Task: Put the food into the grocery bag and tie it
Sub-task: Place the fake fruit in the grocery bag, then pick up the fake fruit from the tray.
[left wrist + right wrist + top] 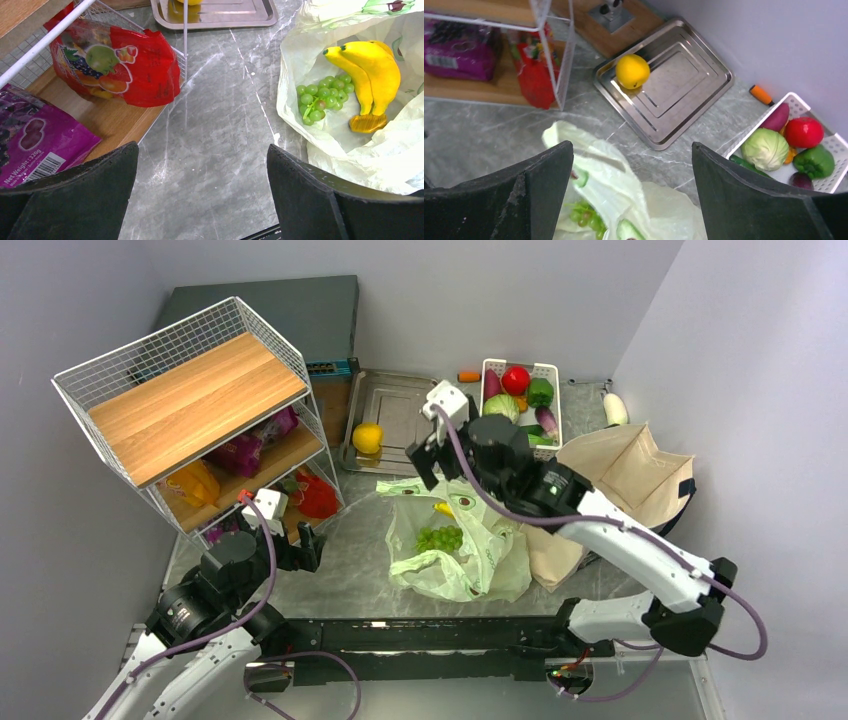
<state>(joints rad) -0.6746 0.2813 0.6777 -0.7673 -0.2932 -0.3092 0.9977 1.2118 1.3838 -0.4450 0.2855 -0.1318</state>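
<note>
grocery bag [482, 552] was thin crinkly plastic, counter [350, 552] looked like polished grey marble, tray [405, 418] was shiny metal, shelf boards [195, 400] matt wood.

The left wrist view's top edge cuts off the lemon [190, 1] and tray [215, 17].

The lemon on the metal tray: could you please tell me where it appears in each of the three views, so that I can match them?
Top external: the lemon sits left of centre, on the left end of the tray.
Left wrist: only its lower edge shows, cut by the top border, over the tray.
Right wrist: upper middle, on the tray's left corner.
Shared landmark: the tray.
</note>
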